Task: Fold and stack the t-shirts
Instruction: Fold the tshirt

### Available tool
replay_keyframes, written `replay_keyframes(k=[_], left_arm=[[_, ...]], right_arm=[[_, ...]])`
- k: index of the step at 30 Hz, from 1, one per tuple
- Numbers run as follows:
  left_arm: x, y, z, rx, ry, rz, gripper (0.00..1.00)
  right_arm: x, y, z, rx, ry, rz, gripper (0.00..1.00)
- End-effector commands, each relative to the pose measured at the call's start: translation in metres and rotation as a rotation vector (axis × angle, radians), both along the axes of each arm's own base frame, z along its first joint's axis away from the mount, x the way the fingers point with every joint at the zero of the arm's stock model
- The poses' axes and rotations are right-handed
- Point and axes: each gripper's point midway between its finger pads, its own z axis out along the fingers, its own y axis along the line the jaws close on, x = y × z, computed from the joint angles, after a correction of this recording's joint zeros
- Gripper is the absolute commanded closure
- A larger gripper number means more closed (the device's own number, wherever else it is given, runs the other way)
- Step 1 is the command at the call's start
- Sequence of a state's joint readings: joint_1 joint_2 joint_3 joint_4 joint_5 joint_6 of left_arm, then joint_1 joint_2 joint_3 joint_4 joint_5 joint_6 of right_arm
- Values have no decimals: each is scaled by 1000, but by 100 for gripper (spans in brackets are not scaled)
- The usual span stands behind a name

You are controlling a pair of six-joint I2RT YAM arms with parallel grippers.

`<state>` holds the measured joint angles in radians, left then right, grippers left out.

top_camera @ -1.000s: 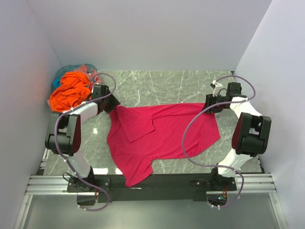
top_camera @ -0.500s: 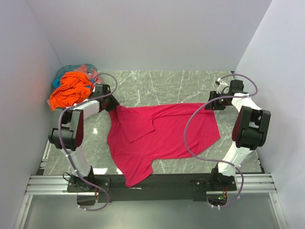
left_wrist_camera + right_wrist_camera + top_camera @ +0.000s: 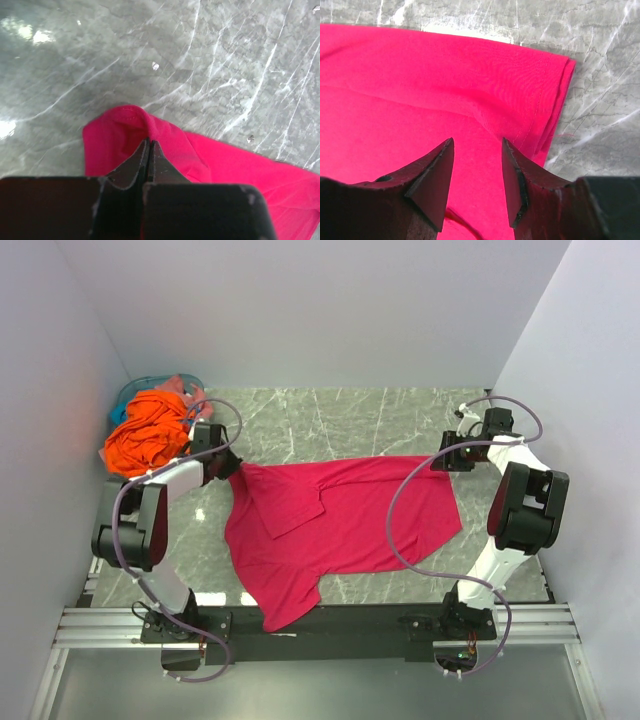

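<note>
At the table's (image 3: 380, 410) far left corner the orange t-shirt (image 3: 148, 432) lies heaped. The left gripper (image 3: 149, 142) is pinched tight on the left corner of the crimson t-shirt (image 3: 340, 520), spread mid-table. The right gripper (image 3: 477, 142) hovers half-open and empty over the right corner; I'd say it must clamp before any fold.

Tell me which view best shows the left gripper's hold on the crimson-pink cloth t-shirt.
Left wrist view: the left gripper is shut on a raised fold of the crimson-pink cloth t-shirt. Top external shows the shirt spread, the pinch hidden. Right wrist shows only its opposite edge.
</note>
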<state>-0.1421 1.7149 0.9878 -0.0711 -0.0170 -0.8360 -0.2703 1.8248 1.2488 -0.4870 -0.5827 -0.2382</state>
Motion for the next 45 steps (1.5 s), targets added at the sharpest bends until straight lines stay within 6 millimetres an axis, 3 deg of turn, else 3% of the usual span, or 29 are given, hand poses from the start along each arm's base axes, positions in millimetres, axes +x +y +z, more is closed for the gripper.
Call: replay_keyframes(k=[1,7,13,26,45], left_arm=[[2,8,21,-5,-77,48,99],[0,9,12,-20,-61,49,99],[2,9,15,-20,-70,44,99],[1,9,18,-33,-72,37,99],[-1,7,21,-44,-78,25,99]], right_arm=[[3,-5,6,5,-14,-35,51],[3,-13,4,-16,1,-78,55],[9,-29,-11,-48,50,-136,60],[16,-41,-25,-82,77,-179,58],[9,-35,-35,-34,122,-168,60]])
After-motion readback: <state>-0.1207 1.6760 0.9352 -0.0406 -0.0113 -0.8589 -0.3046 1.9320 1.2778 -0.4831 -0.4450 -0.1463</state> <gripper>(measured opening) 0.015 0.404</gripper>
